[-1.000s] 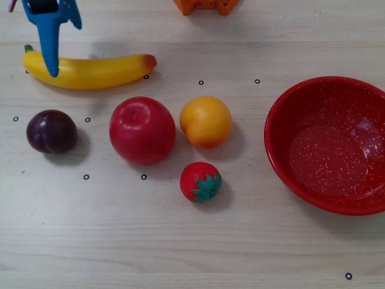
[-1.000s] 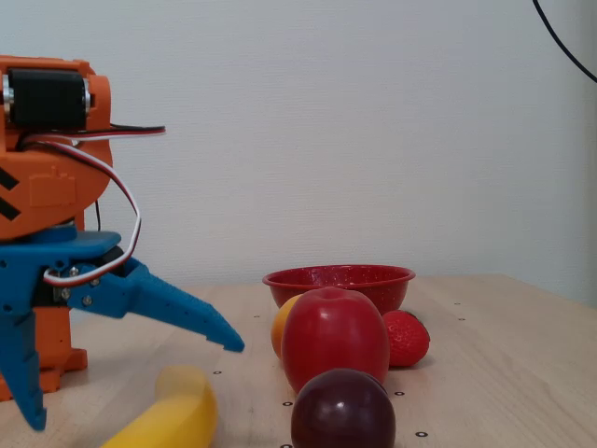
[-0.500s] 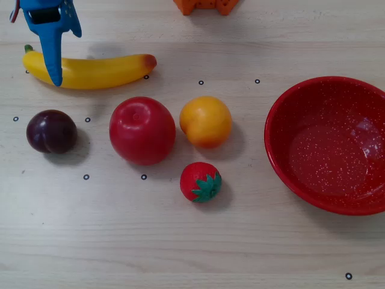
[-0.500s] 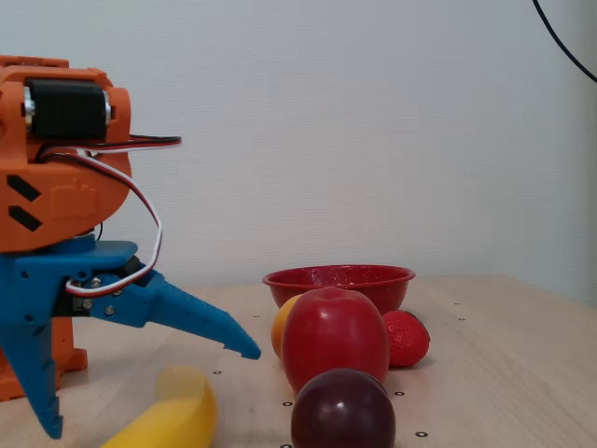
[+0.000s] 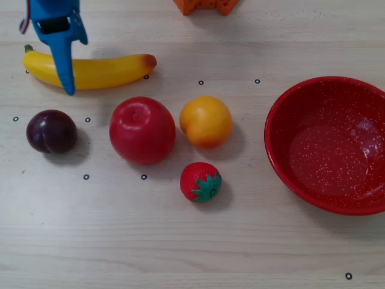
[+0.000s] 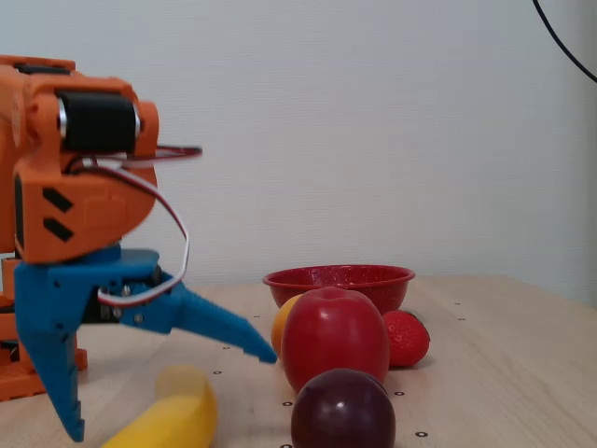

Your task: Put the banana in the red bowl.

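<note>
A: Start with the biggest thing. Where is it from the claw?

B: The pale wood-grain counter (image 5: 192, 241) carries everything. On it, the wide glossy red bowl with white speckles (image 5: 329, 144) sits well apart from the blue two-finger claw (image 6: 168, 392), at the far right of the overhead view, and looks empty.

A: And the arm?

B: An orange arm with a black motor (image 6: 79, 187) carries the claw, whose fingers are spread wide in the fixed view, one pointing straight down, the other angled out toward the fruits. It pinches nothing.

A: The task's thing?

B: The long curved yellow plastic banana (image 5: 90, 70) lies on the counter directly under the claw. Its long axis runs left to right in the overhead view, green stem on the left, brownish end on the right. The downward finger crosses it near the stem end, so the spread fingers look set across the banana, not along it. Whether a finger touches it, I cannot tell.

A: Smaller things?

B: Lower in the overhead view than the claw: a shiny red apple (image 5: 142, 130), a round orange fruit (image 5: 206, 121), a dark purple plum (image 5: 52, 131), then a small red strawberry (image 5: 200, 182).
</note>
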You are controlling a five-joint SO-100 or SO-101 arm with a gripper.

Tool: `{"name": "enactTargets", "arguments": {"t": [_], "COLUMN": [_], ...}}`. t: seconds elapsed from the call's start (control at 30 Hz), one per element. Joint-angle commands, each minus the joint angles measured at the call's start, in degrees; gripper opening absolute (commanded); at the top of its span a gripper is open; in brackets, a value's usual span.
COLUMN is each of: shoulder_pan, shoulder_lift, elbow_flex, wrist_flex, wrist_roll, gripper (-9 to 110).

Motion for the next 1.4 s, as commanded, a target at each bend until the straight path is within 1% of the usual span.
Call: {"name": "enactTargets", "arguments": {"t": [0.0,0.4,0.73,0.8,1.37], "shoulder_pan": [1.1,2.3,3.5,3.8,3.9], "shoulder_lift": [2.9,1.1,-0.5,-0.8,-1.1], "elbow_flex": [-0.4,4.0,3.8,3.4,3.0], "wrist_flex": [-2.6,-10.4,-12.7,-12.7,-12.2], "wrist_roll": [-0.4,-0.8,-2.4,-2.8,-3.0], "gripper": [65,65,65,61,51]}}
